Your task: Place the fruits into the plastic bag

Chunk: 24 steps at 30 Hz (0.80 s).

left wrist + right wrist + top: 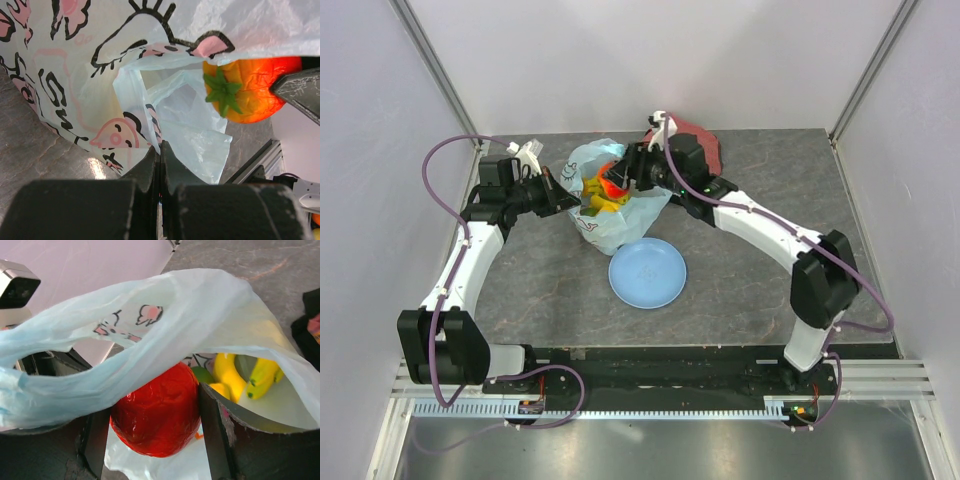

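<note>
Right wrist view: my right gripper (156, 440) holds the round red fruit (152, 410) between wide-set fingers, just inside the mouth of the thin light-blue printed plastic bag (150, 340), beside the yellow bananas (260, 372). Meanwhile my left gripper (159, 152) pinches the bag's rim. Next, I'd lower slightly and release.

Near the table's (770, 290) far edge, the plastic bag (610, 225) has its mouth filled by the right tool (155, 437) and red fruit (152, 405); left tool (576, 200) blocks its left, blue plate (647, 272) its near side; right edge open
</note>
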{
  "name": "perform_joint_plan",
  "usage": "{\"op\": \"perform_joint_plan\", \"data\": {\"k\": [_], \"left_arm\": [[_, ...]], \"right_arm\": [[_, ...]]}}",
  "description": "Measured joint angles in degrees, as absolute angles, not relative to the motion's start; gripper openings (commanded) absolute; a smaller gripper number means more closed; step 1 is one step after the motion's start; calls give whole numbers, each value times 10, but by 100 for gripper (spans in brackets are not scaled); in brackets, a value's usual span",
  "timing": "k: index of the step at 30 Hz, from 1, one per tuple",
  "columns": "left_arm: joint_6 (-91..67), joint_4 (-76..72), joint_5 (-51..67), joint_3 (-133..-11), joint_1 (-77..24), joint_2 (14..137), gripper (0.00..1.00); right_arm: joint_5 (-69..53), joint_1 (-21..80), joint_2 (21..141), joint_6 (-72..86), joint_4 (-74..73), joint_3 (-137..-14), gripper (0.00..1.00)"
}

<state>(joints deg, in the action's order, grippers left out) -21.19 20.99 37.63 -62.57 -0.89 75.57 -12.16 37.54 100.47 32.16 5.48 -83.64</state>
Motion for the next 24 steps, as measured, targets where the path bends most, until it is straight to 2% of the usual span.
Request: {"op": "perform_joint_plan", "data": {"k": [16,17,18,20,23,24], "left_arm": [[-212,211,376,-626,-9,754,2],[-212,211,376,-626,-9,754,2],[-212,211,376,-626,-9,754,1],[-212,211,376,-626,-9,754,1],[-212,211,376,-626,-9,754,1],[-212,211,376,-626,-9,754,2]], "right_arm": [[-71,413,1197,260,-115,-1059,1],[-68,416,1203,257,-128,-1063,5],[-65,418,1207,254,-139,-1065,14],[-63,424,1214,249,-159,-1066,23],[-61,429,1218,243,-179,-1067,45],[-61,430,1218,241,-183,-1067,58]]}}
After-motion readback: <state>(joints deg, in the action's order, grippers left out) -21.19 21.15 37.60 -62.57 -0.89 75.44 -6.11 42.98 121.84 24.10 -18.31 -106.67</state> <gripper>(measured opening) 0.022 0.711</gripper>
